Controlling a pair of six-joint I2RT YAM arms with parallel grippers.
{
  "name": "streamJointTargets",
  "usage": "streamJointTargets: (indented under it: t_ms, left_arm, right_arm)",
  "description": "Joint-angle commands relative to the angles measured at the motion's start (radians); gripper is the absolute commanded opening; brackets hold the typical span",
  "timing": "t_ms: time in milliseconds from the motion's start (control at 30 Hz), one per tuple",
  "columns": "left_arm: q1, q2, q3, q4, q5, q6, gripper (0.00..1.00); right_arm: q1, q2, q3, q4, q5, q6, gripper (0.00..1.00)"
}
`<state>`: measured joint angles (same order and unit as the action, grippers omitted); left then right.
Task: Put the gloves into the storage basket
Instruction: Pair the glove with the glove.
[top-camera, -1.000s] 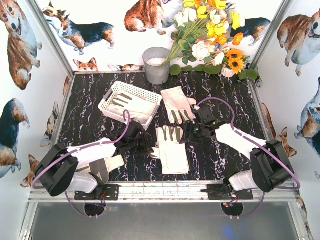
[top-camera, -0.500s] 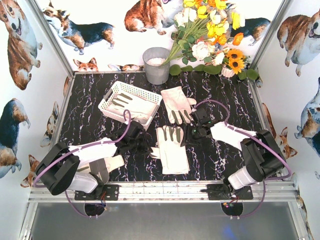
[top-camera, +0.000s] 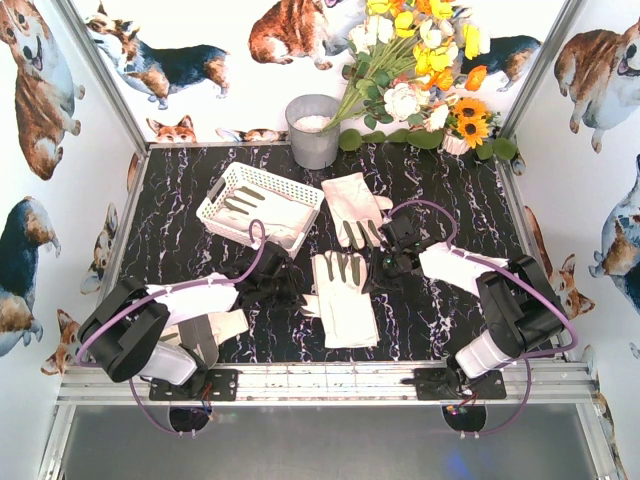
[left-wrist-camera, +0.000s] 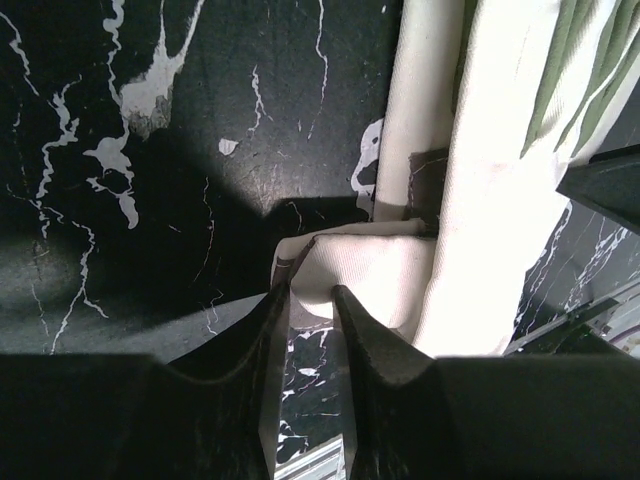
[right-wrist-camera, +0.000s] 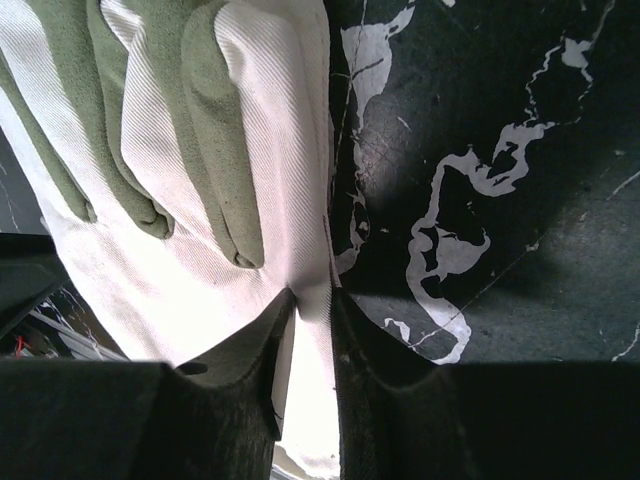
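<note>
**On the table, three gloves to go**

At far left, the basket (top-camera: 232, 226) already holds a first glove (top-camera: 262, 208). Next, the left gripper (left-wrist-camera: 310, 295) is nearly closed, pinching the middle glove (top-camera: 343, 298) by its thumb — the right gripper (right-wrist-camera: 312, 300) likewise nips the opposite side. Behind them, a third glove (top-camera: 355, 208) lies loose.

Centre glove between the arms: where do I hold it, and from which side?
Pinch the centre glove by its thumb and its long right edge, one gripper from each side. It lies flat, so only the thumb and edges offer a fold. The left gripper is closing on the thumb, the right gripper on the right edge.
</note>
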<state>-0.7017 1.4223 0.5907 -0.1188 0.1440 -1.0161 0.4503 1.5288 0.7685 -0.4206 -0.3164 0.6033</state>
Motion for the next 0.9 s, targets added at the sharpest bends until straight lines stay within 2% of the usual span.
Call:
streamJointTargets:
  t_ms: [0, 200, 233, 467, 867]
  left_arm:
    - [0.003, 0.026, 0.013, 0.023, -0.012, 0.015, 0.18]
    - [0.002, 0.027, 0.012, 0.015, -0.009, 0.016, 0.0]
    - [0.003, 0.02, 0.009, 0.015, -0.008, 0.021, 0.0]
    - [0.003, -0.033, -0.017, 0.023, 0.01, 0.063, 0.0]
    - [0.0, -0.12, -0.068, 0.026, 0.036, 0.048, 0.0]
  right_arm:
    - [-0.001, 0.005, 0.012, 0.051, -0.016, -0.006, 0.2]
    - [-0.001, -0.009, 0.024, 0.036, -0.016, -0.012, 0.03]
    - [-0.001, -0.017, 0.027, 0.031, -0.013, -0.013, 0.0]
    - [-0.001, -0.039, 0.051, 0.003, 0.005, -0.044, 0.0]
    - [0.001, -0.062, 0.1, -0.024, 0.005, -0.081, 0.0]
